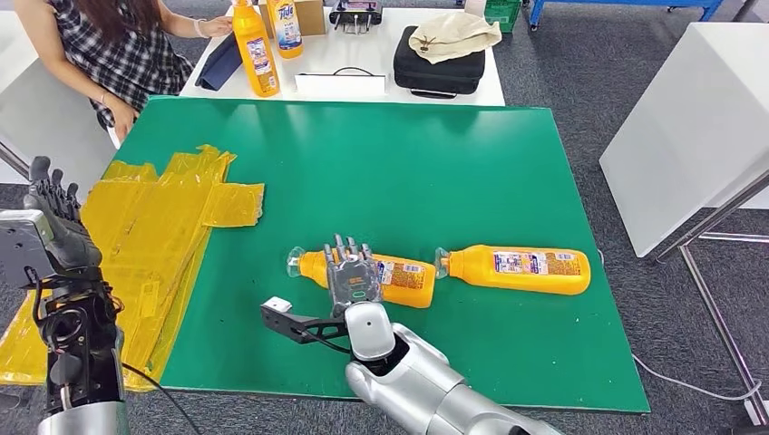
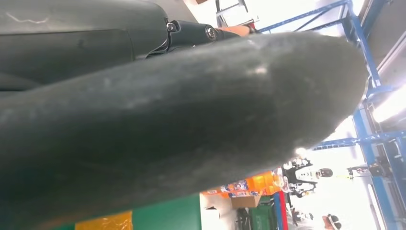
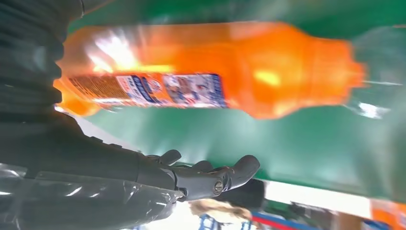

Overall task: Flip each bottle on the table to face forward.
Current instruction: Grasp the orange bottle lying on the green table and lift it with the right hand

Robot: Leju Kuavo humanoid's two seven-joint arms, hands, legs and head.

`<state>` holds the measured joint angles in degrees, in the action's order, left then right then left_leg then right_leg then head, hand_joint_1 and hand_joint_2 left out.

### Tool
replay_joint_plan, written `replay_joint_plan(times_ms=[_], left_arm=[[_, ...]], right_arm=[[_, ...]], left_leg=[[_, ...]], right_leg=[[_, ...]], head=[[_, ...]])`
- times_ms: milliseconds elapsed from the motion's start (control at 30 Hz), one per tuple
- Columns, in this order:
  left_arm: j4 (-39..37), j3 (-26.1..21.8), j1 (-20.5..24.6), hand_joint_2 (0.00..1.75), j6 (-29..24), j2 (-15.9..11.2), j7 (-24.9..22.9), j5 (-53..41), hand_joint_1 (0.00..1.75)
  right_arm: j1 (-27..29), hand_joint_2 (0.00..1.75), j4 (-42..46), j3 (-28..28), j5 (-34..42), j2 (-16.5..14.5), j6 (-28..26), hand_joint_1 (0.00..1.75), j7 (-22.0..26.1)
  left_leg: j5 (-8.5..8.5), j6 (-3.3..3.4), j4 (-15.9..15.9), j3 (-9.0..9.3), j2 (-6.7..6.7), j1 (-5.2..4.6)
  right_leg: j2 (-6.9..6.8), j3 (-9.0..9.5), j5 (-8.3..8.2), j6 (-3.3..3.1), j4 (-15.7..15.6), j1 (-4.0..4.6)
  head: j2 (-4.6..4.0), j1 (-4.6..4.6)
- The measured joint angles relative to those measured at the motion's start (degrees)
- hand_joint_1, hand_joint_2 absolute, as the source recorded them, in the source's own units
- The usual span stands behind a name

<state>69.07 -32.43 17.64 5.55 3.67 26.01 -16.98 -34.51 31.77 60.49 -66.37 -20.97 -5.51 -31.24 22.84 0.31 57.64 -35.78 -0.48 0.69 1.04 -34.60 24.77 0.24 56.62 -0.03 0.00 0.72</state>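
A: Two orange plastic detergent bottles are lying on their sides on the big green rectangular table mat (image 1: 381,163), which is taking up the middle of the head view. To its left, crumpled yellow plastic sheeting (image 1: 172,227) is spreading toward the lower left corner.

B: And which bottle is the robot working on?

A: The nearer orange bottle with the clear cap (image 1: 399,276), just below centre. The other orange bottle (image 1: 521,269) is lying just to its right, apart from it. Both are pointing their long axes across the frame, caps to the left.

B: Where is the right hand (image 1: 352,272) sitting relative to it?

A: Directly over the middle, fingers spread and reaching across the bottle's width, so at right angles to its long axis. In the right wrist view the fingers (image 3: 201,175) are looking uncurled with green mat between them and the bottle. I am judging it released, grasping nothing yet.

B: The left hand (image 1: 50,195)?

A: It is hanging at the far left edge, well apart from both bottles, fingers loosely apart and gripping nothing. The right is plainly the nearer one.
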Motion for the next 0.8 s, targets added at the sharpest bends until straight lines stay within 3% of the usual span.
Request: replay_joint_plan(times_ms=[233,567,800], left_arm=[[-4.2,2.5,3.1,0.00,-1.1,-0.7,0.4,0.0,0.00],[-8.0,4.0,5.3,0.00,-1.9,-1.7,1.1,0.2,0.00],[-10.8,4.8,5.9,0.00,-2.2,-3.4,2.5,1.8,0.00]], right_arm=[[0.1,1.75,-4.2,-6.1,-3.3,0.4,-0.3,0.00,-0.1],[0.6,1.75,-6.3,-10.3,-6.3,0.8,-0.5,0.00,-0.2],[1.4,1.75,-7.4,-14.5,-7.9,1.0,1.2,0.00,2.2]], left_leg=[[0.00,0.00,0.0,-0.01,0.01,0.00],[0.00,0.00,0.0,-0.01,0.01,0.00],[0.00,0.00,0.0,0.00,0.03,0.00]], right_leg=[[0.01,0.01,0.00,0.00,0.0,0.00],[0.01,0.00,0.00,0.00,0.0,0.01],[0.02,0.01,0.00,0.00,0.0,0.00]], head=[[-0.01,0.01],[0.00,0.00],[0.00,0.01]])
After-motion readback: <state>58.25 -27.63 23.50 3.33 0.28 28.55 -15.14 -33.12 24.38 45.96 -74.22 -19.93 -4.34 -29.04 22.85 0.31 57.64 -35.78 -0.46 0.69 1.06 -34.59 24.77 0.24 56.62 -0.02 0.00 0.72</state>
